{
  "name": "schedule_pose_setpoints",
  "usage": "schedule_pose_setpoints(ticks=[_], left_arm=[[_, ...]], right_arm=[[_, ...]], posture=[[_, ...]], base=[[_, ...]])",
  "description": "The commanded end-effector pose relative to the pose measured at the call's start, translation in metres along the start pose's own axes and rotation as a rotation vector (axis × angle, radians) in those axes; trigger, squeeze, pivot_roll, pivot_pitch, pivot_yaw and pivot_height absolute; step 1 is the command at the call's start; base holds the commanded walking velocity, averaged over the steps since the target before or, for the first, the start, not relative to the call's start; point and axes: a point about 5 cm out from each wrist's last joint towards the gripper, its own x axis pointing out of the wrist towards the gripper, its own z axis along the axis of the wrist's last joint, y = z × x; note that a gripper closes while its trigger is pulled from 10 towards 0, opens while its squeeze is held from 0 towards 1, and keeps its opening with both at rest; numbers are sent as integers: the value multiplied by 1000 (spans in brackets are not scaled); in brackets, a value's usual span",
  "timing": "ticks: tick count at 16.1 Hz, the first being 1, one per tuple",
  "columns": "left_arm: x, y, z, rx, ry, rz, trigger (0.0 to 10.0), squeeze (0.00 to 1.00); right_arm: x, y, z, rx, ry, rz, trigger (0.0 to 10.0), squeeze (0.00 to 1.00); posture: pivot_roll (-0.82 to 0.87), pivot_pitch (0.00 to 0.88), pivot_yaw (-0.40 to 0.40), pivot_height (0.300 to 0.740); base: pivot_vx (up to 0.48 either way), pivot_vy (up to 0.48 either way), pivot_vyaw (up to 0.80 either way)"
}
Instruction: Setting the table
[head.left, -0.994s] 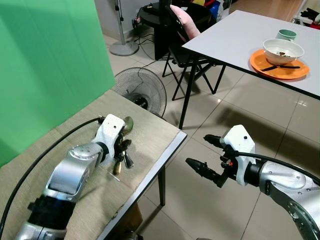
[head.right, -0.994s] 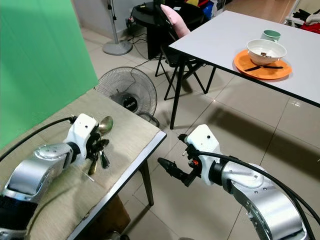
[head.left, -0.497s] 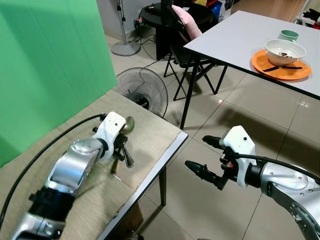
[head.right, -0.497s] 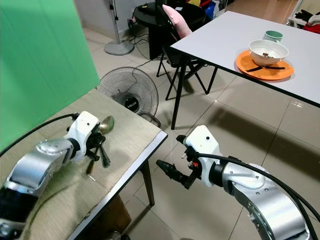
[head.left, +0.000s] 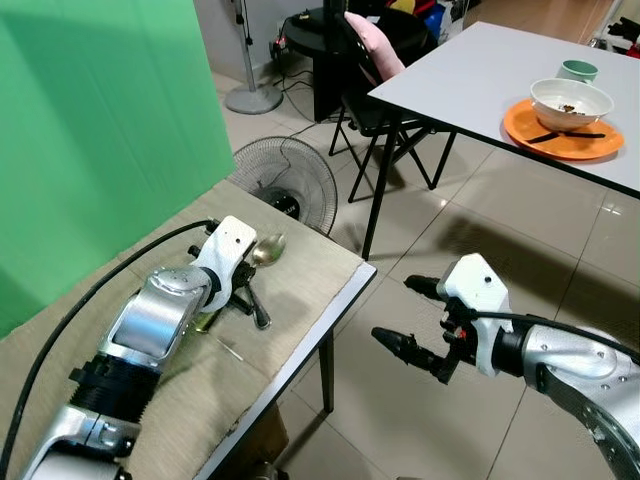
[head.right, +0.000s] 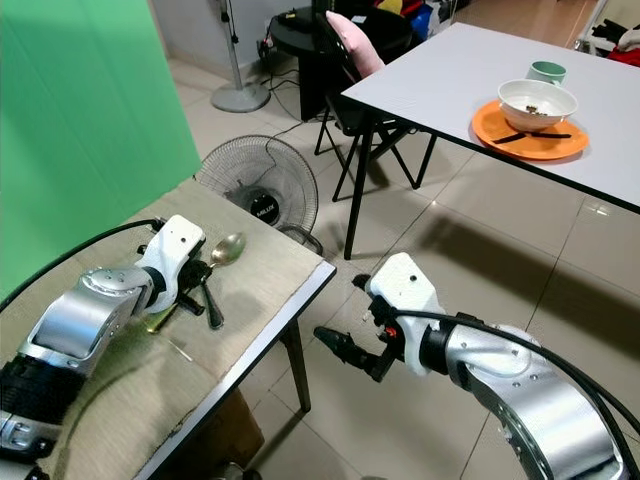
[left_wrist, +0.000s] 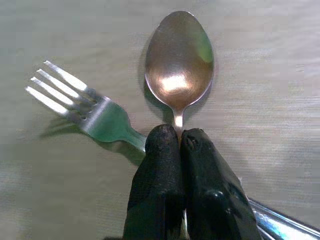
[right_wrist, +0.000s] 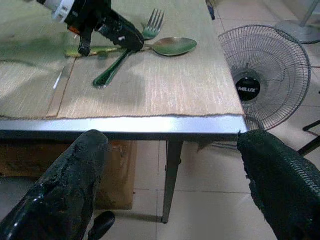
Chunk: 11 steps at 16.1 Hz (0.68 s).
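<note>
My left gripper (head.left: 247, 283) is over the woven mat (head.left: 300, 290) on the near table, shut on the neck of a metal spoon (left_wrist: 179, 57). The spoon's bowl (head.left: 268, 249) points toward the table's far corner and sits low over the mat. A fork (left_wrist: 85, 107) lies on the mat right beside it, tines level with the spoon's bowl and handle running under my fingers (left_wrist: 160, 170). My right gripper (head.left: 395, 311) hangs open over the floor, just off the table's edge, with nothing between its fingers.
The table's metal edge (right_wrist: 125, 124) runs between my two arms. A floor fan (head.left: 283, 180) stands beyond the corner. Farther right, a white table (head.left: 470, 70) carries an orange plate (head.left: 590, 147) with a bowl (head.left: 570, 100) and a cup (head.left: 580, 70); a chair (head.left: 375, 90) stands beside it.
My left gripper has turned and shifted a little toward the table's far corner, swinging the spoon's bowl to the right. The right arm has barely moved.
</note>
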Motion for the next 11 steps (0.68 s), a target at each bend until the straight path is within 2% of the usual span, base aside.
schedule_pose_setpoints(ticks=[1,5,9,10,11], left_arm=[[-2,-5,4,1,-38,-37,0,0],[-12,-17,20,17,-153,-133,0,0],[-10,-22,3,122,-54,-176,0,0],[-9,-20,0,143,-33,-145,10000,0],[-8,-21,0,128,-36,-155,10000,75]], right_arm=[[-2,-2,4,4,-18,-11,10000,0],[-1,-2,4,9,-23,-11,10000,0],[-1,-1,4,13,-23,-10,10000,0],[-1,-1,4,14,-22,-10,10000,0],[-2,-1,4,16,-22,-10,10000,0]], posture=[[-108,54,49,740],[-101,56,45,740],[-103,56,47,740],[-105,56,50,740],[-108,56,53,740]], base=[[0,0,0],[0,0,0],[0,0,0],[0,0,0],[0,0,0]])
